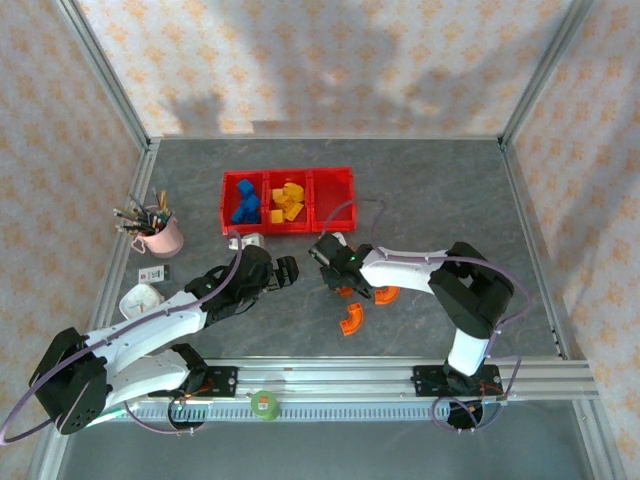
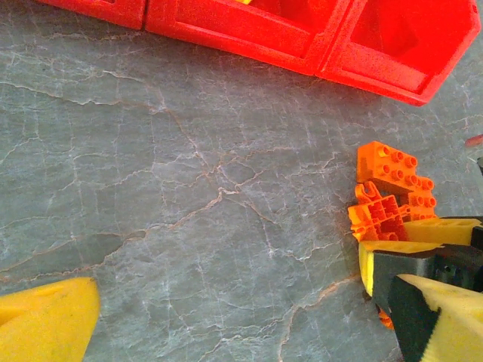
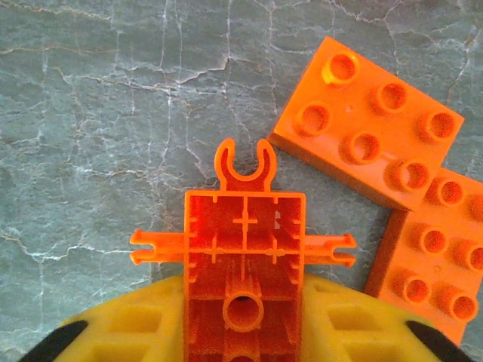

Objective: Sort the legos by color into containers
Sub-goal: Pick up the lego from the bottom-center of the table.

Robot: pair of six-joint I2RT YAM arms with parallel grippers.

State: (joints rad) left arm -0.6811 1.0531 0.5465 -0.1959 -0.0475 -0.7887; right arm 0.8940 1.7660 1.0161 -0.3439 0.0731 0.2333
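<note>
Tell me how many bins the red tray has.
3, joined in a row: the left bin holds blue bricks, the middle bin holds yellow bricks, the right bin looks empty. None seems hidden.

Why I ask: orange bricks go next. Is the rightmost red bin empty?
Empty: the rightmost bin shows bare red floor, while blue bricks and yellow bricks sit in the other two.

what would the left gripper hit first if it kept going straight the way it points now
Likely the front wall of the red tray, past bare table; depth is hard to judge. The orange legos lie off to its right.
</note>
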